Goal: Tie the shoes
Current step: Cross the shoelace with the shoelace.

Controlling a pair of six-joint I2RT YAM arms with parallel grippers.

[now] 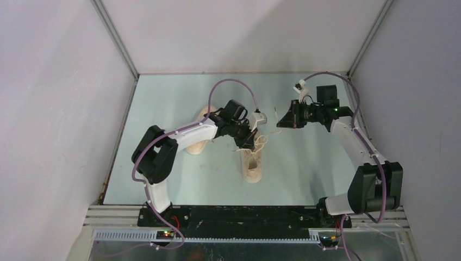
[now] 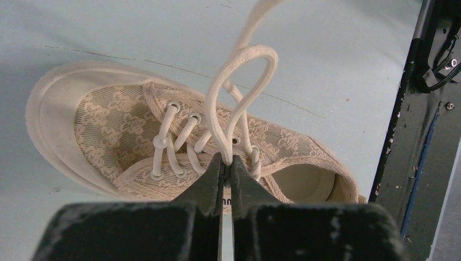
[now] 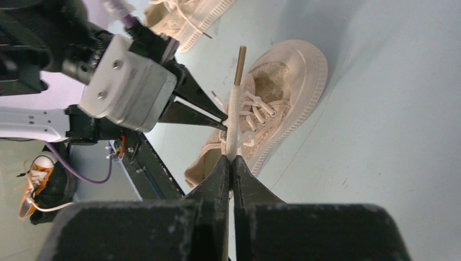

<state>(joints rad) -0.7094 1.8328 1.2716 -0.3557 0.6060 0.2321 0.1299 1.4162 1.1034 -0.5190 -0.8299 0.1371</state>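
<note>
We were in the middle of the knot on the nearer shoe [image 1: 253, 163], which lay on the table [image 1: 304, 174] between the two arms with its toe away from the bases. The left end effector [image 2: 227, 163] was clenched on the base of a lace loop [image 2: 254, 50], just above the top eyelets, and the loop stood upright out of the pinch. The right end effector [image 3: 232, 162] was clenched on the free lace end [image 3: 234, 109], held off to the right of the shoe, with the brown tip pointing away from the fingers.

We judged that one bow ear was formed and the other strand was ready to be wrapped. The next move called for carrying the free end around the loop's base without slackening the left grip. It would then have to be pushed through the gap underneath.

The left end effector was over the tongue and the right one was higher and off to the right, so we had room between them. The second shoe [image 3: 187, 16] lay farther back, partly under the left arm. Whether it was tied, we could not tell.
</note>
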